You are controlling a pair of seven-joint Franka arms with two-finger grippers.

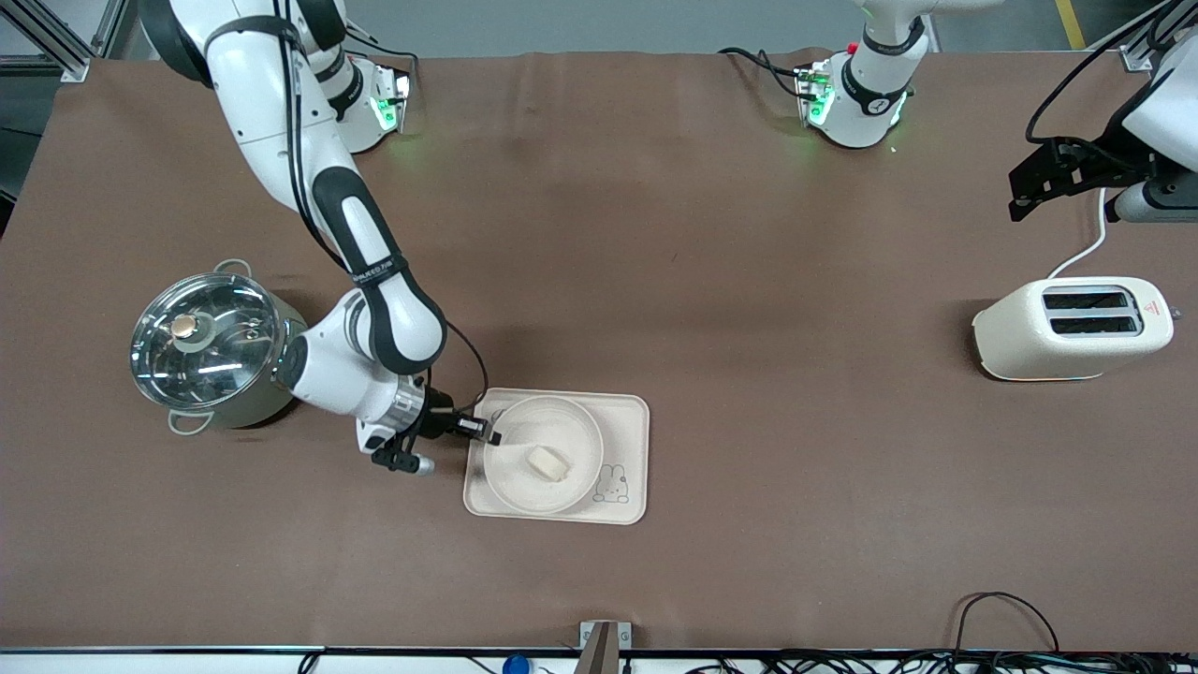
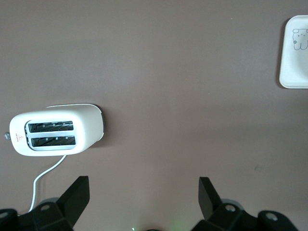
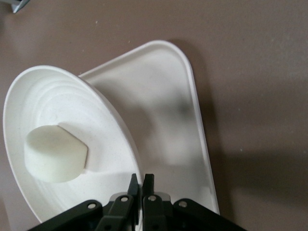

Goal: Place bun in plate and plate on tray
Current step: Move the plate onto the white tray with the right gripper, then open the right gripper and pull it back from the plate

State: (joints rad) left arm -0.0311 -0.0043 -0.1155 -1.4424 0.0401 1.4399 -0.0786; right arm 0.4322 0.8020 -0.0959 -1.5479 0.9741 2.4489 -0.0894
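Note:
The round cream plate (image 1: 562, 417) lies within the outline of the rectangular rabbit tray (image 1: 629, 417), with the small pale bun (image 1: 547, 462) in it. My right gripper (image 1: 489, 435) is shut on the plate's rim at the edge toward the right arm's end. In the right wrist view the fingers (image 3: 142, 180) pinch the rim of the plate (image 3: 72, 91), the bun (image 3: 55, 154) sits inside it, and the tray (image 3: 163, 106) lies under it. I cannot tell if the plate rests flat. My left gripper (image 1: 1025, 192) waits open and empty above the table near the toaster; it also shows in the left wrist view (image 2: 144, 192).
A steel pot with a glass lid (image 1: 211, 346) stands close beside the right arm's wrist. A cream toaster (image 1: 1072, 328) with a white cord stands toward the left arm's end and shows in the left wrist view (image 2: 57, 134), as does a tray corner (image 2: 294, 53).

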